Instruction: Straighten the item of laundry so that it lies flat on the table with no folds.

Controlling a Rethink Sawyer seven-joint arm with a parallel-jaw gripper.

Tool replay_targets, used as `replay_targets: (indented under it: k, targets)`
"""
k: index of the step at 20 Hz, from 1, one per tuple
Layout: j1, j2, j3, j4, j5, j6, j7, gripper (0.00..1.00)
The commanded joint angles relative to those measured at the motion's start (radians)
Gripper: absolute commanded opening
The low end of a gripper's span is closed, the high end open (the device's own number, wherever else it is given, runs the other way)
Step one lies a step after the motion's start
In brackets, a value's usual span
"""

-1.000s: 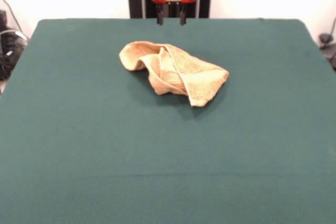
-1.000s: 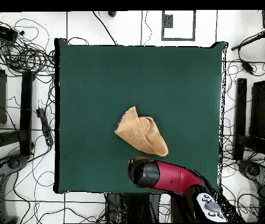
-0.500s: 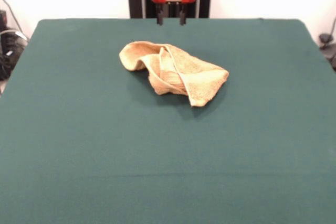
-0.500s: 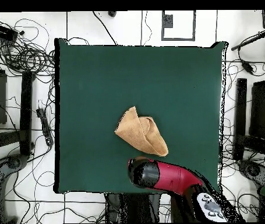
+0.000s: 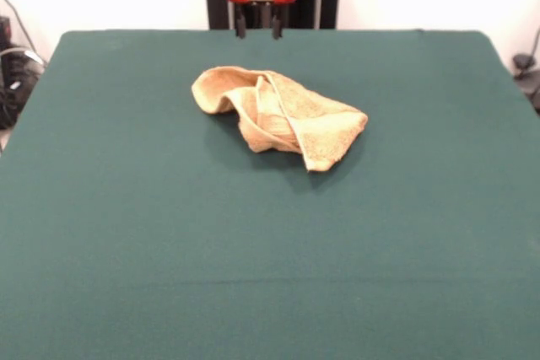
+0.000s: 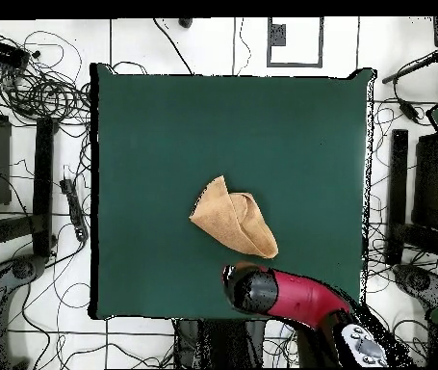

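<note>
1. Hanging at the top centre of the front view, the end effector point(image 5: 257, 29) shows two short dark fingers standing apart with nothing between them, raised over the far edge of the surface point(image 5: 101, 233).
2. The towel point(image 5: 278, 115) lies crumpled a little above the middle of the front view, below the end effector and slightly to its right in the frame, and well apart from it.
3. In the overhead view the towel point(image 6: 232, 218) sits just below the centre of the surface point(image 6: 299, 125), and the red arm point(image 6: 295, 294) is at the lower right, close to the towel's lower right corner.
4. The towel's long axis runs from upper left to lower right in both views; a layer is folded over along its middle, so it is not flat yet.
5. Bare cloth surrounds the towel on every side, so there looks to be ample room to pull a corner outward. The edge under the arm is the nearest one.
</note>
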Motion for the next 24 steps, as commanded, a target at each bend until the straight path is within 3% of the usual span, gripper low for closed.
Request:
replay_targets:
  k: [1,5,24]
  targets:
    - [-0.084,0.048,0.115,-0.069,-0.046,0.001,0.016,1.00]
    - [-0.112,0.046,0.141,-0.073,-0.079,0.037,-0.021,1.00]
    - [-0.160,0.068,0.151,-0.081,-0.166,0.002,0.011,1.00]
